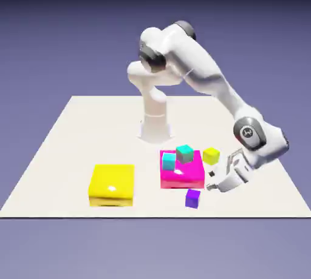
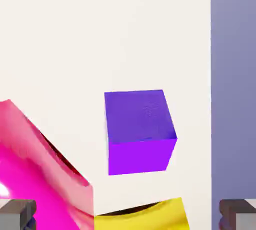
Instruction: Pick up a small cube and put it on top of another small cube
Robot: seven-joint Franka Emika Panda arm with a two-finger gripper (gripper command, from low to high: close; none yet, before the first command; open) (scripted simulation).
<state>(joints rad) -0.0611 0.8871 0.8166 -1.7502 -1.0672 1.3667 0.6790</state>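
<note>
The small purple cube [image 1: 192, 198] lies on the table near its front edge, just in front of the flat magenta block [image 1: 181, 173]. My gripper [image 1: 210, 182] hangs low to the exterior view's right of the cube, tilted toward it and apart from it. In the hand view the purple cube [image 2: 140, 131] sits in the middle, beyond the grey fingertips [image 2: 18, 214] at the bottom corners. My gripper [image 2: 128, 218] is open with nothing between its fingers.
On the magenta block rest a cyan cube [image 1: 168, 161] and a teal cube [image 1: 184, 153]. A yellow-green cube [image 1: 211, 156] stands beside it on the table. A flat yellow block [image 1: 112, 184] lies at the left. The table edge [image 2: 210, 99] runs close in front of the purple cube.
</note>
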